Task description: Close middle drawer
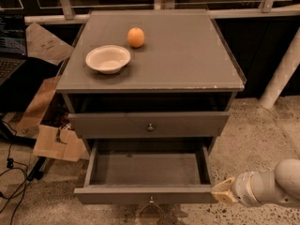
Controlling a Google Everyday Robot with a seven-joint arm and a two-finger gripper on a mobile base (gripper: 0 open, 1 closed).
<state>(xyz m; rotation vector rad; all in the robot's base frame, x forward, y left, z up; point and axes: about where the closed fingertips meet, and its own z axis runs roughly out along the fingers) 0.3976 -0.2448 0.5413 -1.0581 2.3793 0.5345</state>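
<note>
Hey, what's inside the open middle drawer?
The middle drawer shows only its bare grey floor; its rear is hidden under the drawer above. The gripper sits by its front right corner.

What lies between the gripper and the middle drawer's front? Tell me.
Nothing: in the camera view the gripper sits right beside the right end of the middle drawer front.

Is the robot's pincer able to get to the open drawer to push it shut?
Probably yes. The pincer is right by the front right corner of the open drawer, low near the floor, and nothing stands between them. Whether they touch, I cannot tell.
</note>
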